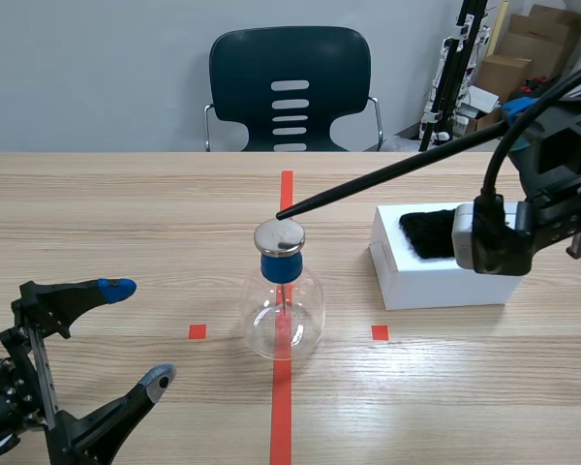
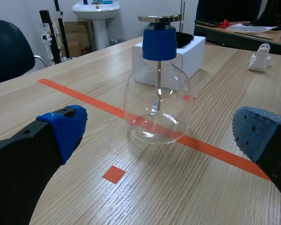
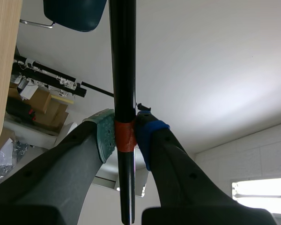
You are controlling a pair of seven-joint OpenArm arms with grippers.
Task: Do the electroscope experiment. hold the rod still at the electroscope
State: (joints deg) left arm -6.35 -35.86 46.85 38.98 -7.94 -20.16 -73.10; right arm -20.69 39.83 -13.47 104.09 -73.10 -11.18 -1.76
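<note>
scene view: rod (image 1: 387, 176) tip at metal cap (image 1: 279, 235) of flask (image 1: 283, 305), mid-table; touching or just above, hard to tell. risk: knocking the flask over through any sag or drift. white box (image 1: 421, 286) with black cloth (image 1: 426, 232) below the rod, not blocking.
left wrist view: left gripper (image 2: 161, 130) spread wide, empty, flask ahead.
right wrist view: right gripper (image 3: 125, 136) clamped on the rod.

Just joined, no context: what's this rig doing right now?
The right hand is shut on a black rod, gripping it at an orange-red band. The rod's tip sits at the metal cap of the glass electroscope; whether they touch is unclear. The left hand is open, low over the table beside the flask, holding nothing. A white box with a black cloth sits nearby.
</note>
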